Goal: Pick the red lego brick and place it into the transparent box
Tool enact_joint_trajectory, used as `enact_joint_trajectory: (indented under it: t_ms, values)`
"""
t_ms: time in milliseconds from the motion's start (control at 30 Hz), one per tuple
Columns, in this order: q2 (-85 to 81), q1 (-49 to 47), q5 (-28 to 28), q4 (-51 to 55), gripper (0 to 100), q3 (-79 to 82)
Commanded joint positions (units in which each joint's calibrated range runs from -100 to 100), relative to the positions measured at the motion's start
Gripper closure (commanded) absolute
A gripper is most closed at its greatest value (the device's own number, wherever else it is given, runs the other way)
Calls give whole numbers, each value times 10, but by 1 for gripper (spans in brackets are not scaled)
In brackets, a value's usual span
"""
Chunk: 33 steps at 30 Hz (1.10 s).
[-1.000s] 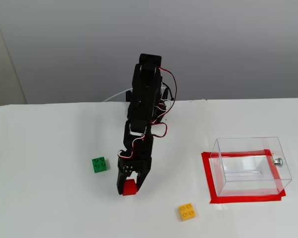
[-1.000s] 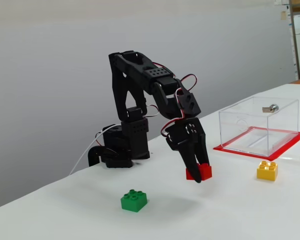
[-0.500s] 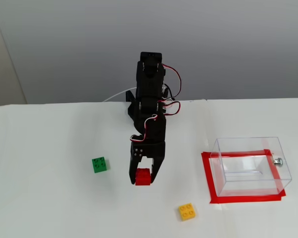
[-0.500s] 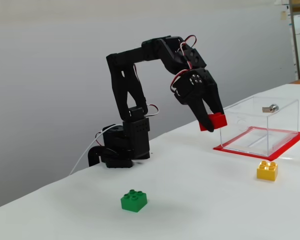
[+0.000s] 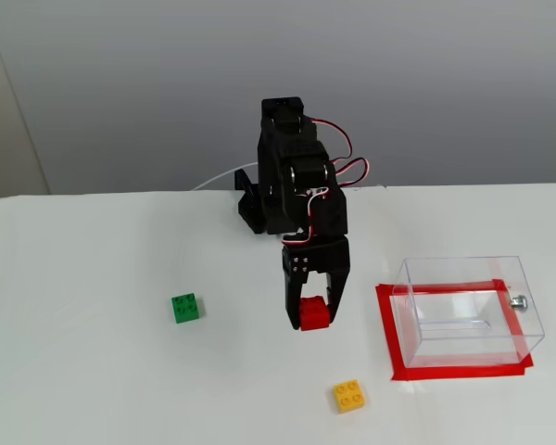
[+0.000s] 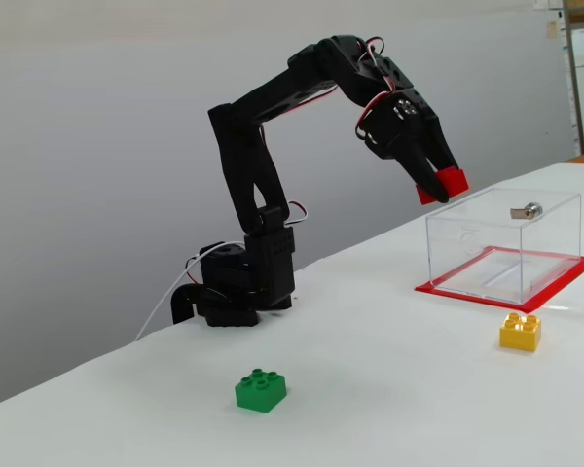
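Observation:
My black gripper [image 5: 313,315] is shut on the red lego brick [image 5: 314,313] and holds it in the air, well above the table, as a fixed view from the side shows, with the gripper [image 6: 441,185] and the brick [image 6: 445,184] up high. The transparent box [image 5: 468,309] stands to the right on a red tape frame, open at the top, with a small silver knob [image 5: 518,301] on its side. In a fixed view the brick hangs just left of the box [image 6: 501,243] and above its rim.
A green brick [image 5: 186,308] lies left of the gripper and a yellow brick [image 5: 349,396] lies in front, near the box's red tape frame [image 5: 386,334]. Both also show in a fixed view, green [image 6: 261,390] and yellow [image 6: 520,332]. The arm's base [image 6: 236,287] stands at the back.

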Motion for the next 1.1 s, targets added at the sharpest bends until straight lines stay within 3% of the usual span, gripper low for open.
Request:
enact_joint_trajectory:
  t_ms: [0,633,1067]
  values:
    - [-28,-40,-2,7,86,-36]
    - [-17,-352,1,-1,87,-38]
    - [33,-462,-1,-48,87,-38]
